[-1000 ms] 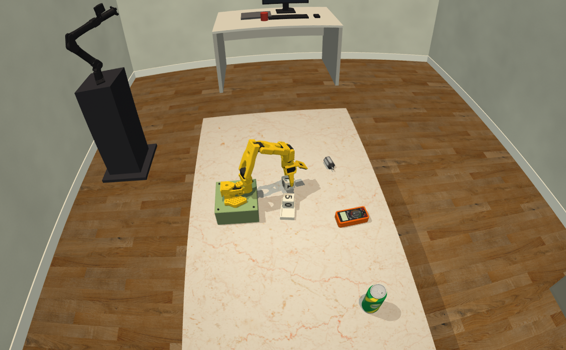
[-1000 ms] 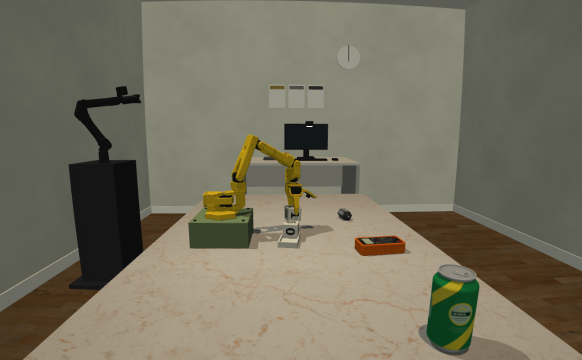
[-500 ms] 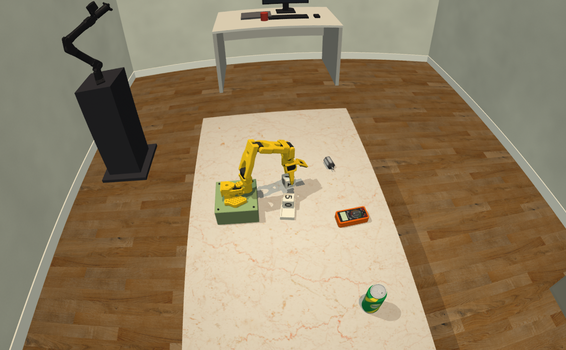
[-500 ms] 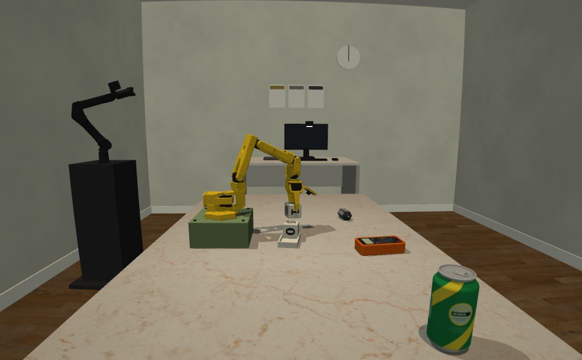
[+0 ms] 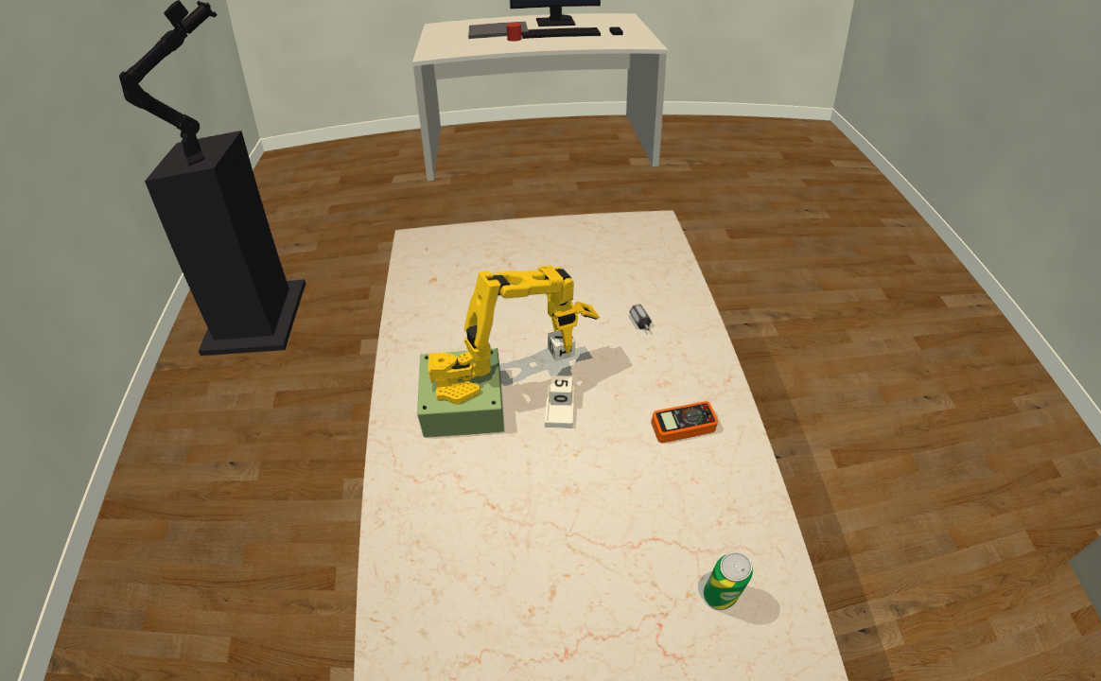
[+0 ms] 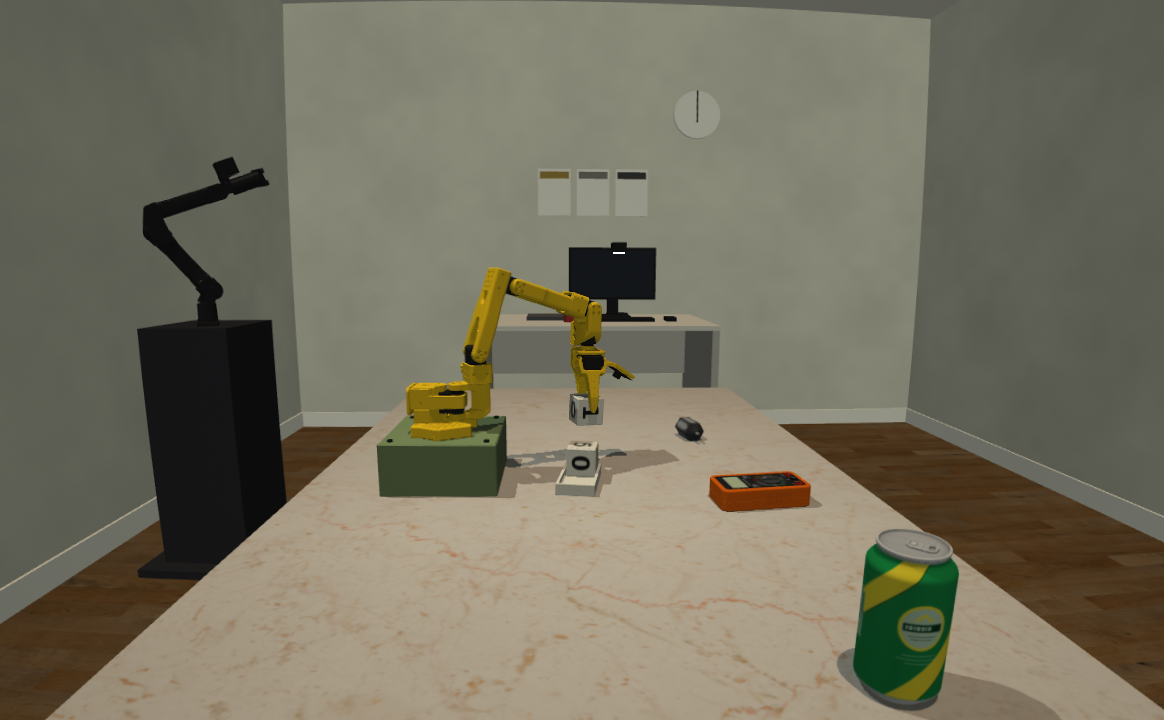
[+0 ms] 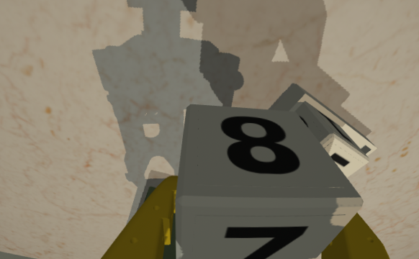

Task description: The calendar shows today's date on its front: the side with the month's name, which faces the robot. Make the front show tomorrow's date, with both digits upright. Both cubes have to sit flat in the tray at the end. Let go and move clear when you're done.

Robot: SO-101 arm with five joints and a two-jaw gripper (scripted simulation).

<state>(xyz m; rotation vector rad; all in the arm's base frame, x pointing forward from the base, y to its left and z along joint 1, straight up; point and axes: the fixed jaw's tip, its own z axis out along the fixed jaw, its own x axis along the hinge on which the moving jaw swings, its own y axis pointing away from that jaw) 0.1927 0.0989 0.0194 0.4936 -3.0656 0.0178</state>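
My gripper [image 5: 562,346] [image 6: 585,411] [image 7: 250,230] is shut on a digit cube [image 5: 554,343] [image 6: 579,410] [image 7: 204,162], raised above the table beyond the tray's far end. In the wrist view this cube shows an 8 on one face and a 7 on the adjoining face. The other cube [image 5: 569,386] [image 6: 593,461] [image 7: 355,163] sits in the white tray [image 5: 559,416] [image 6: 576,489], with a 5 on top and a 0 on its side toward the top and exterior views. The tray's near part is empty. The calendar's front faces the robot base and is hidden in the top and exterior views.
The green base block [image 5: 460,423] [image 6: 441,471] stands left of the tray. An orange multimeter [image 5: 684,421] [image 6: 760,490] lies to its right, a small dark motor [image 5: 639,316] [image 6: 689,428] farther back. A green can [image 5: 727,583] [image 6: 905,617] stands at the near right.
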